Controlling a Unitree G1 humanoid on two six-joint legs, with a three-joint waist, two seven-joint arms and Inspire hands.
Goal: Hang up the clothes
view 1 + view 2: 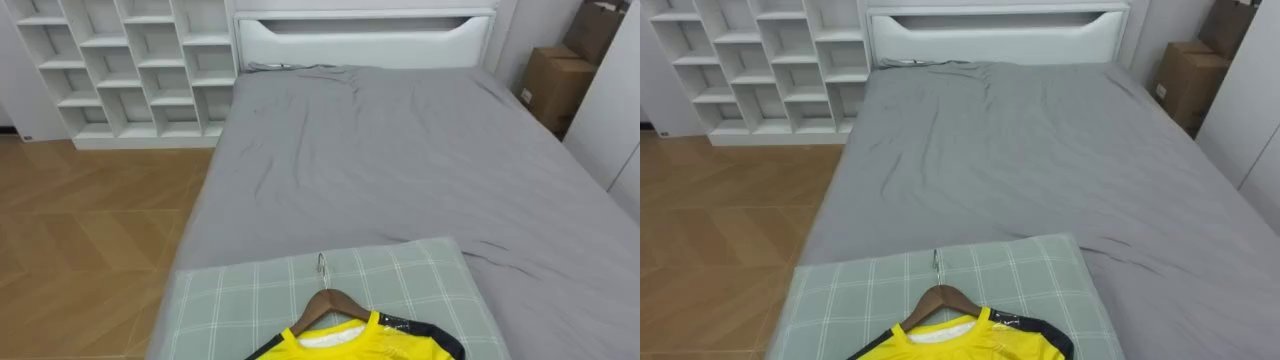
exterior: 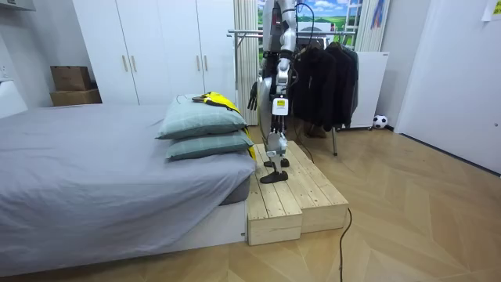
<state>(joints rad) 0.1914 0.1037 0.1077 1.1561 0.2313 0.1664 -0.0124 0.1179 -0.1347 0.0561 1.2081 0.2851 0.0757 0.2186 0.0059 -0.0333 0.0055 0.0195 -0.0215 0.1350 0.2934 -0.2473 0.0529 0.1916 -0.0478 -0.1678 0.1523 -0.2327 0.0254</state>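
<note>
- Right now, the yellow shirt (image 1: 355, 342) lies on its wooden hanger (image 1: 328, 300), hook pointing up the bed, on the checked top pillow (image 1: 250, 300) — neither of my hands touches it.
- That pillow caps a stack of two at the foot of the grey bed (image 1: 400, 150).
- My right hand (image 2: 253, 97) hangs towards the pillows, fingers straight down and loose, grasping nothing.
- My left hand (image 2: 279, 106) hangs by my hip — I cannot tell how its fingers are set.
- I stand on a wooden platform (image 2: 293, 196), with a rack of dark clothes (image 2: 325, 78) behind me.
</note>
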